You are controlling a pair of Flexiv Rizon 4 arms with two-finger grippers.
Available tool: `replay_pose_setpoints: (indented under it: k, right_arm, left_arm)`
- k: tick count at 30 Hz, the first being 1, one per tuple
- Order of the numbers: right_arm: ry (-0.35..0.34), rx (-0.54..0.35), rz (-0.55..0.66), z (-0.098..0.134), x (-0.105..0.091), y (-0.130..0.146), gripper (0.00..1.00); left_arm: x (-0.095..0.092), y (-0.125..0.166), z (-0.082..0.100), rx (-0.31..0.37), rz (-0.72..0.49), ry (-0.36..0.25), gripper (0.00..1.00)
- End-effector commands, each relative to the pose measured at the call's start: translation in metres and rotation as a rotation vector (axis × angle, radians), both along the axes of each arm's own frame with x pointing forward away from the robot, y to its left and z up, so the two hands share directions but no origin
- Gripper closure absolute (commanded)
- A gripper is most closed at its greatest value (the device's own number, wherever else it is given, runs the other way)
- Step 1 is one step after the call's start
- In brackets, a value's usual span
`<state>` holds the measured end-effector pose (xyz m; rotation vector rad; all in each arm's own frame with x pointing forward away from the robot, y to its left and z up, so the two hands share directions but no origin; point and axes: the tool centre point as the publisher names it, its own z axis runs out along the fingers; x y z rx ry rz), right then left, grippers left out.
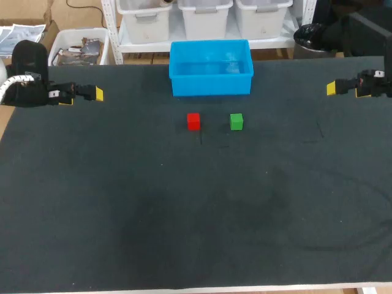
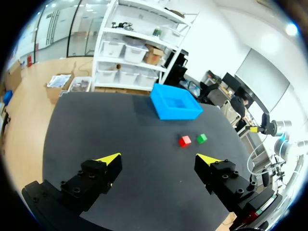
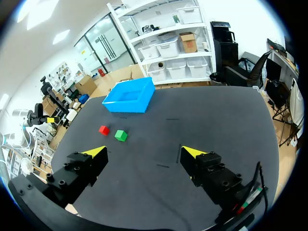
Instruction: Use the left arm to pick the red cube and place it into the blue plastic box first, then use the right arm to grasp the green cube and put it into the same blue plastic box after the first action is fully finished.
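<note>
Tabletop (image 1: 122,214): dark, matte, cloth-like cover, wide across the head view.
Near edge (image 1: 245,289): thin pale strip.
Marks (image 1: 318,130): faint short scuffs, right of middle.
Light: even, with a soft sheen.

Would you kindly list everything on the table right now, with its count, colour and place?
box: one, blue, far middle of the table, open-topped, nothing seen inside.
red cube: one, red, on the table just in front of the box, to the left.
green cube: one, green, beside the red cube on its right, not touching it.
table: one, black top.
left gripper: one, black with yellow tips, over the far left of the table, open, holding nothing.
right gripper: one, same colours, over the far right, open, holding nothing.
</note>
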<state>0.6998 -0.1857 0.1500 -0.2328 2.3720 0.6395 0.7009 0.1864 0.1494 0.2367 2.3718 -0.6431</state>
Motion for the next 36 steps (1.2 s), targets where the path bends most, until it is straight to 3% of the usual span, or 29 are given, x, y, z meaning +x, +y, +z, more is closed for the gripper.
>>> replay_pose_setpoints:
  k: [1, 27, 36]
  right_arm:
    - [0.0, -0.001, -0.001, 0.0001, -0.0001, 0.0001, 0.0]
    - [0.0, -0.001, -0.001, 0.0001, -0.0001, 0.0001, 0.0]
    - [0.0, -0.001, -0.001, 0.0001, -0.0001, 0.0001, 0.0]
  left_arm:
    - [-0.0003, -0.0004, 0.0005, 0.002, 0.001, 0.002, 0.0]
    - [-0.0003, -0.0004, 0.0005, 0.002, 0.001, 0.002, 0.0]
    - [-0.0003, -0.0064, 0.0011, 0.041, 0.05, 0.027, 0.0]
